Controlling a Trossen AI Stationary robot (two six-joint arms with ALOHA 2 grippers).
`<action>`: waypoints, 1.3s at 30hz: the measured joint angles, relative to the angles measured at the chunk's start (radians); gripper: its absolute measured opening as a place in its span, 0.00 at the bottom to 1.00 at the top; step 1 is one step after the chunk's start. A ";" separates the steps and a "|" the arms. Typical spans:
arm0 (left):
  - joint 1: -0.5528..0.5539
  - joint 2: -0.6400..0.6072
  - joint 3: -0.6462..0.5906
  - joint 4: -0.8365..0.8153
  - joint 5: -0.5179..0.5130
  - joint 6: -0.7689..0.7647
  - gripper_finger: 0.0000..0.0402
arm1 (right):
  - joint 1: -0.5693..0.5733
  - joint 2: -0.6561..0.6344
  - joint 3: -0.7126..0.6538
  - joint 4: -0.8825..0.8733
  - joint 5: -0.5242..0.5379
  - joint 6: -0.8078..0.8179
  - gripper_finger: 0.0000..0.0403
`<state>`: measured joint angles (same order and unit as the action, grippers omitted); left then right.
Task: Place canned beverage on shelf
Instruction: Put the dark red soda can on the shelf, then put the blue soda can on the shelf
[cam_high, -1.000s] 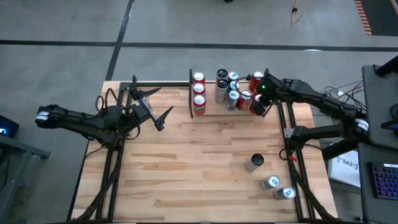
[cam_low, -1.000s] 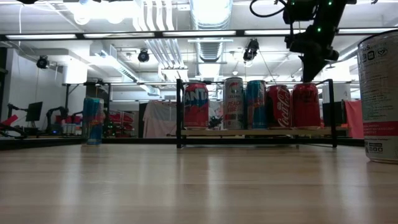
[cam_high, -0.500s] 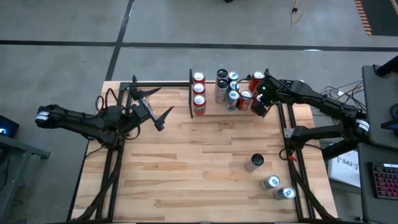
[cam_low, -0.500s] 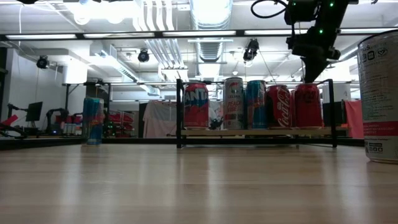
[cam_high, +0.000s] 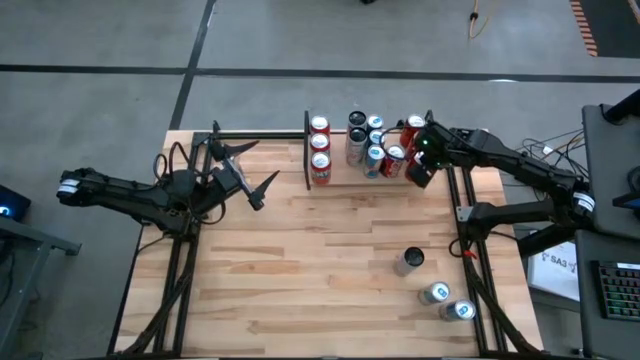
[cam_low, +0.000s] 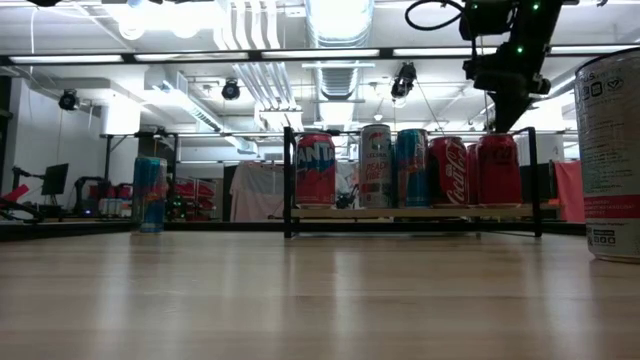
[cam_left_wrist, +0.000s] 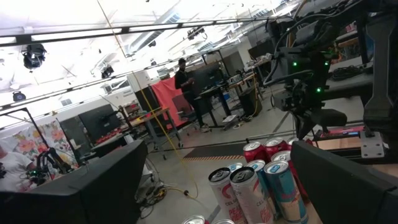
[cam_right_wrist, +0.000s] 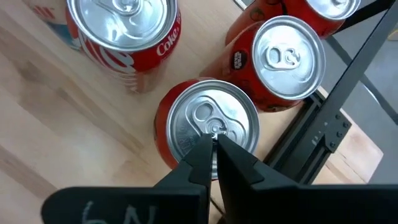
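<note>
The shelf, a light-wood board with black rails, stands at the table's far edge and holds several upright cans. My right gripper is shut and points down over a red can at the shelf's right end. That can stands upright on the board, next to a Coca-Cola can and another red can. My left gripper is open and empty, above the table to the left of the shelf. My right gripper comes from above, pointing down, and its shut fingertips stand on the red can's silver lid by the pull tab. The fingers hide the exact spot. The can stands upright on the shelf board.
Three loose cans stand on the table at the near right; the nearest looms at the low view's right edge. Three red cans fill the shelf's left end. The black rail runs right beside the red can.
My right gripper, still shut, has shifted slightly toward the table's right edge. The red can under it has slid the same way along the shelf board, staying upright.
</note>
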<state>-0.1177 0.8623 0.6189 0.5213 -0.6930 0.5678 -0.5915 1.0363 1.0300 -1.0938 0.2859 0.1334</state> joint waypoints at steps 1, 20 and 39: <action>0.000 0.000 0.000 0.000 0.000 0.000 0.96 | 0.000 0.000 0.009 -0.007 -0.002 -0.001 0.03; 0.000 0.000 0.000 0.001 0.000 0.000 0.96 | -0.068 0.091 0.100 0.187 0.105 -0.109 0.03; 0.000 0.000 0.000 0.001 0.000 0.000 0.96 | -0.141 0.208 0.109 0.179 0.042 -0.098 0.03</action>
<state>-0.1177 0.8623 0.6189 0.5219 -0.6930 0.5678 -0.7321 1.2441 1.1393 -0.9152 0.3283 0.0358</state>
